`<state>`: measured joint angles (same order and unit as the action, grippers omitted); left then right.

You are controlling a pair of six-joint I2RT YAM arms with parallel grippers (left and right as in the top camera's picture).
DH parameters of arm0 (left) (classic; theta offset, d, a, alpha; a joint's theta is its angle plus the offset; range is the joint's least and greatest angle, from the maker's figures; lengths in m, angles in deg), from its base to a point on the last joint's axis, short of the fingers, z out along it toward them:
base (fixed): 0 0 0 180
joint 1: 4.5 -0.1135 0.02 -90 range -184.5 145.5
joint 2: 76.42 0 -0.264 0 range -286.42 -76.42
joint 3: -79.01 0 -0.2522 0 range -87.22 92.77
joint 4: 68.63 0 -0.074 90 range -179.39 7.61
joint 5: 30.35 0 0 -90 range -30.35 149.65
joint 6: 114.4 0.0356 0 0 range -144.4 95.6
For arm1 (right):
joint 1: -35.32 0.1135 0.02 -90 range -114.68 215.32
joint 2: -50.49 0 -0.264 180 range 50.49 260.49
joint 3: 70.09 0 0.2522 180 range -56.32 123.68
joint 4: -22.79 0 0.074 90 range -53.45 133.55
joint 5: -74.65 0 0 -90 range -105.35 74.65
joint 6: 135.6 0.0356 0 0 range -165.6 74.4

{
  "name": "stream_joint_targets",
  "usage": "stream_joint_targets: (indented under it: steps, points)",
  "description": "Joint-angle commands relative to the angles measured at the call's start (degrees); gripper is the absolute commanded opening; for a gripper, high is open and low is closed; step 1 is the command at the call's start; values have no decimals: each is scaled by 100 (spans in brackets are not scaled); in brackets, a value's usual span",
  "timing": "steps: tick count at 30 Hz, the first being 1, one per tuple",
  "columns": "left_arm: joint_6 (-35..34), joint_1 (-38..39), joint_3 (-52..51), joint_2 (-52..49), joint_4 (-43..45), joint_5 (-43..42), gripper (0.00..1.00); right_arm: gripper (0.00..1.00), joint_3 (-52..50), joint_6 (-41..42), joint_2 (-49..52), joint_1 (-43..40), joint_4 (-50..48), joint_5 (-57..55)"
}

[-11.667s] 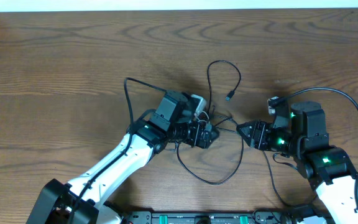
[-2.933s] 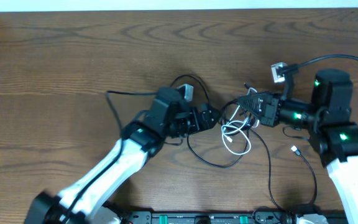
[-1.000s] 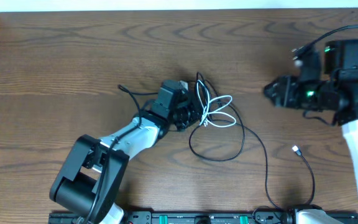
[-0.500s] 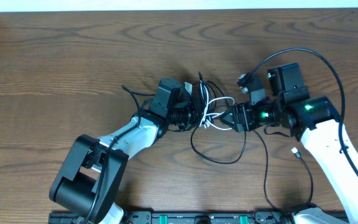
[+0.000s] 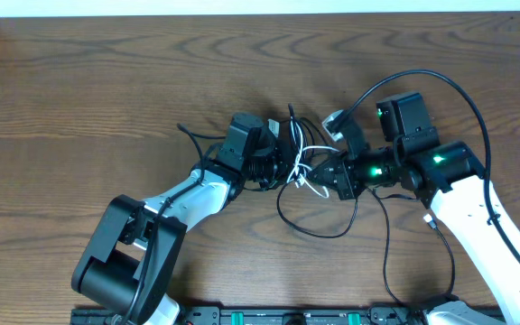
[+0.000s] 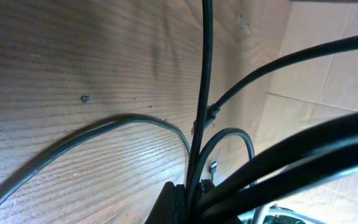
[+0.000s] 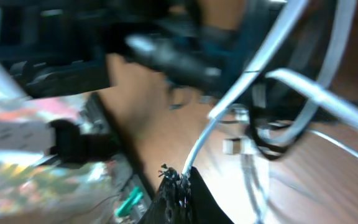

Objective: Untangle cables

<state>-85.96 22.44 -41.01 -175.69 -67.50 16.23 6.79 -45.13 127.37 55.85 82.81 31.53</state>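
Blur smeared the right wrist view; the white cable (image 7: 232, 96) ran off its top edge. The black cables (image 6: 206, 62) were cropped at the left wrist view's upper right.

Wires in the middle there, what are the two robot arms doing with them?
Two robot arms are working on a knot of thin cables on the wooden table. The left gripper is shut on the black cables at the knot. The right gripper, facing it from the other side, is shut on the white cable. Nothing is apart yet: the white one lies looped among the black ones between the two grippers.
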Motion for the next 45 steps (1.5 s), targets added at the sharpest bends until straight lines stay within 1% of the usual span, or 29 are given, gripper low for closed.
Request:
stream_joint_targets:
  steps: [1,4,6,10,12,15,21,22,25,29,34,41,45]
  points:
    - [-26,-13,-33,-59,26,-109,8,1,-22,-424,-11,96,-2,1084]
    - [-26,-13,-33,-59,26,-109,8,1,-22,-424,-11,170,-70,1318]
    - [-26,-13,-33,-59,24,-109,8,1,-17,-417,-20,164,-282,1526]
    - [-22,-13,-33,-61,24,-94,9,1,157,-219,-101,155,-627,1519]
    - [-20,-13,-33,-59,24,-92,8,1,398,-216,-138,153,-616,1440]
    - [2,-13,-33,-61,22,-48,8,1,896,-59,-195,153,-474,960]
    - [0,-13,-33,-61,22,-46,8,1,2107,-46,-431,127,400,-654]
    - [0,-13,-33,-61,22,-28,8,1,2448,-48,-533,101,616,-918]
    - [-2,-13,-35,-61,22,81,9,1,2811,-46,-741,76,837,-1263]
    - [-2,-13,-33,-61,22,101,8,1,2940,-42,-1064,76,962,-1777]
    - [-4,-13,-35,-61,22,98,8,1,2940,144,-1226,76,1419,-2520]
    - [-4,-13,-33,-61,22,98,8,1,2935,293,-1047,81,1777,-2529]
    - [-4,-13,-33,-61,22,98,8,1,2935,289,-935,94,1993,-2282]
